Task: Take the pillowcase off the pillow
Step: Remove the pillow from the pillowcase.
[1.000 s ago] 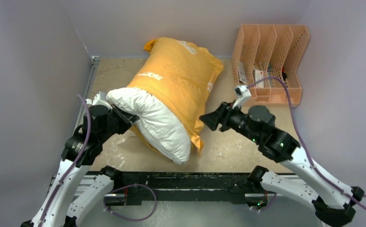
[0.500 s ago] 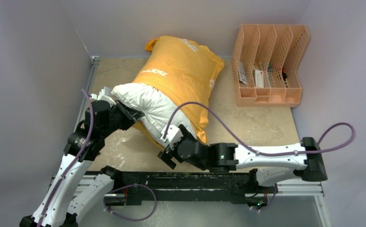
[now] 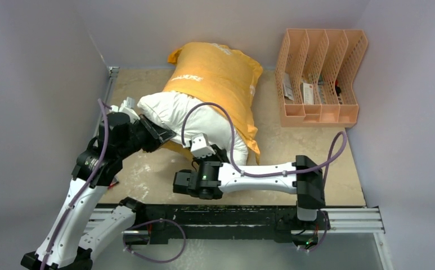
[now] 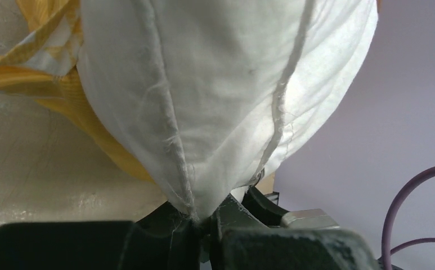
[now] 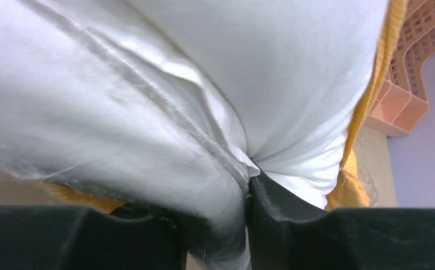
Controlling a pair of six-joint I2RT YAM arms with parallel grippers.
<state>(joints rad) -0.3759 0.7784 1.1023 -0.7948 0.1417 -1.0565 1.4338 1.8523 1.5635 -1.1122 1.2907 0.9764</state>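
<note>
both grippers pinching the pillow, case about half off

top view: the left gripper (image 3: 150,130) is clamping one near corner of the white pillow (image 3: 175,109), w/ the bare end bulging just ahead of its fingers. the right gripper (image 3: 209,151) is biting the pillow's other near corner, its arm lying low across the table (image 3: 294,143). the orange pillowcase (image 3: 218,73) is covering only the far part of the pillow, beyond both grippers. the peach organiser (image 3: 322,73) is sitting well apart, ahead and to the right of the right gripper.

left wrist view: jaws are pinching tight on the pillow's seamed corner right at the tips. the pillowcase edge is bunching ahead and to the left, under the pillow.

right wrist view: fingers are squeezing a fold of white pillow fabric btwn them, gap narrow. orange case is showing beyond, to the right.

step, imo: stripping is under way, approx half done. next move prob needs one gripper anchoring the pillow while the other lets go, reaches ahead and grabs the case hem to drag it off the far end.
</note>
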